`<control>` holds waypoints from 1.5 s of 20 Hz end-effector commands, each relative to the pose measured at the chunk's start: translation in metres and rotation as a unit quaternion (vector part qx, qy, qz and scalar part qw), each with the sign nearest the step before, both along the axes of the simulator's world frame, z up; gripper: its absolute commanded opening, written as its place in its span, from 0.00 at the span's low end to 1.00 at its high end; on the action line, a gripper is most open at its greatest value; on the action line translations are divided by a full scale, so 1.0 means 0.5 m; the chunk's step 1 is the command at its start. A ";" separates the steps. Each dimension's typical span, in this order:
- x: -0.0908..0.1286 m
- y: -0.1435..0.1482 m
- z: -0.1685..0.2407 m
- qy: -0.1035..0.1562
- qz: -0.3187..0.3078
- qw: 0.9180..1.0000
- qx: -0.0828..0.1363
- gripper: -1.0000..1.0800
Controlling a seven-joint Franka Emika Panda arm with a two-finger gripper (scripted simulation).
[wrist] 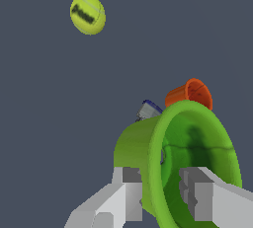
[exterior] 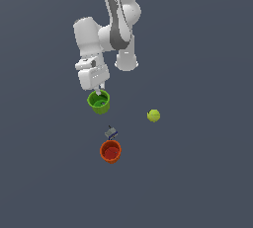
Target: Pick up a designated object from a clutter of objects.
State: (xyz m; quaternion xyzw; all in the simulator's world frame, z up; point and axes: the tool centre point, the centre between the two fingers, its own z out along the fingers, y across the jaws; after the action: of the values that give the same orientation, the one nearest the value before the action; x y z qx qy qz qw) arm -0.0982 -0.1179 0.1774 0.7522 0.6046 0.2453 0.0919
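The designated object, a small bright green cup [exterior: 99, 101] [wrist: 173, 158], sits directly under my gripper [exterior: 100, 93] [wrist: 160, 185]. In the wrist view one finger lies against the outside of the cup's wall and the other reaches inside the rim, so the open jaws have the wall between them. The rest of the clutter lies apart from it. An orange-red cup [exterior: 110, 151] [wrist: 191, 94] stands upright. A tiny grey-blue item [exterior: 111, 133] [wrist: 148, 109] rests between the two cups. A yellow-green ball [exterior: 153, 115] [wrist: 87, 14] lies off to the exterior view's right.
All things rest on a flat dark grey floor [exterior: 197, 182]. The arm's white links [exterior: 116, 29] rise above the green cup toward the top of the exterior view.
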 end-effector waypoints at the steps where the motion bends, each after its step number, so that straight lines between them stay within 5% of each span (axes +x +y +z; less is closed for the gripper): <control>1: 0.009 0.011 0.037 0.001 0.000 1.000 -0.001 0.00; 30: 0.145 0.148 0.513 0.000 -0.002 1.000 0.002 0.00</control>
State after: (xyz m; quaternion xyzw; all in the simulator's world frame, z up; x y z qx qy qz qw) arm -0.0284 -0.0457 0.4250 0.7532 0.6034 0.2457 0.0904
